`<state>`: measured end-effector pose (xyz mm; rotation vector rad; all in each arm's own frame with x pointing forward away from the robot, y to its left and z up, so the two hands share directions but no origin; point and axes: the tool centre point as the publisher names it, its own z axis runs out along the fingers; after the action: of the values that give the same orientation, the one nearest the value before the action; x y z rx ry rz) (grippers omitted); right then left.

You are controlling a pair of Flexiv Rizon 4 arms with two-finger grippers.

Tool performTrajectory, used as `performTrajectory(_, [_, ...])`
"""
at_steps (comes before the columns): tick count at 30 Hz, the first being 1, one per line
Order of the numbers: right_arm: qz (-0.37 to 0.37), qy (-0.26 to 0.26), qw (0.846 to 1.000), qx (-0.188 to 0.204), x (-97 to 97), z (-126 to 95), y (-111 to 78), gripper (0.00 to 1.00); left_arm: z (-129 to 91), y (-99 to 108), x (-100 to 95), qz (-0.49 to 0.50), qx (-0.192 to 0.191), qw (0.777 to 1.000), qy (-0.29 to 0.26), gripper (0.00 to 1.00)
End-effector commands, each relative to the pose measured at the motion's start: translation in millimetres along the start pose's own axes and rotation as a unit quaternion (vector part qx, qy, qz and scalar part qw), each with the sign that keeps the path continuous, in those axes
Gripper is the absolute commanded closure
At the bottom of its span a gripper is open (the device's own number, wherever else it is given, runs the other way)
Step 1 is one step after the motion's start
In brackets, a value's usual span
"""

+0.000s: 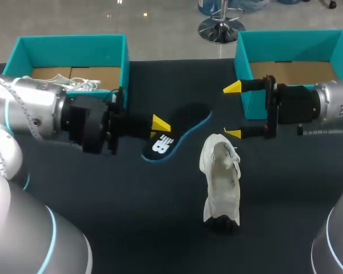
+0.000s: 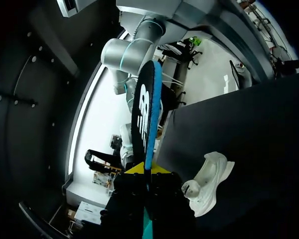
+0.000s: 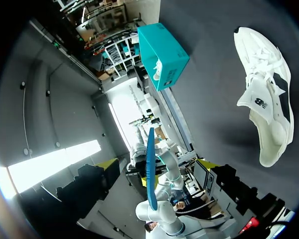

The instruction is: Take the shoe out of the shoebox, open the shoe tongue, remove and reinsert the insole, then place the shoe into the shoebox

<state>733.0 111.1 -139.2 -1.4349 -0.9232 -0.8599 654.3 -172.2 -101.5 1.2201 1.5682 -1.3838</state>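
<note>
Dark tabletop [image 1: 103, 217]. White shoe [image 1: 220, 182] lies mid-table, long axis running near-to-far. Just beyond it to the left, the left pincer [image 2: 147, 169] is clamped on the black insole [image 1: 186, 120], free end slanting toward the right pincer — so, by my reckoning, the left arm hands it over. Right pincer [image 1: 232, 110] spread wide, empty, beyond the shoe. Farthest back, teal shoebox [image 1: 286, 43].

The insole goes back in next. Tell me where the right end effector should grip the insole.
Probably the free end of the insole, as the left end effector brings it between the open fingers of the right one. The insole is long and narrow; this keeps clear of the end held in the left end effector.
</note>
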Motion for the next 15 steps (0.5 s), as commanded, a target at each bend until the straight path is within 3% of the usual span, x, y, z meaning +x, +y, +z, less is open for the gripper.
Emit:
performTrajectory(1, [0.000,-0.001,1.000,-0.001,0.1,1.3,0.0,0.00,37.1,7.4,-8.8,0.005,-0.004,1.000,0.006,1.00])
performTrajectory(10, [0.000,-0.001,1.000,-0.001,0.1,1.3,0.0,0.00,58.9,13.5,-9.7,0.004,-0.012,1.000,0.017,1.00])
performTrajectory(15, [0.000,-0.001,1.000,-0.001,0.1,1.3,0.0,0.00,68.5,15.0,-0.3,-0.010,-0.054,0.998,0.034,1.00])
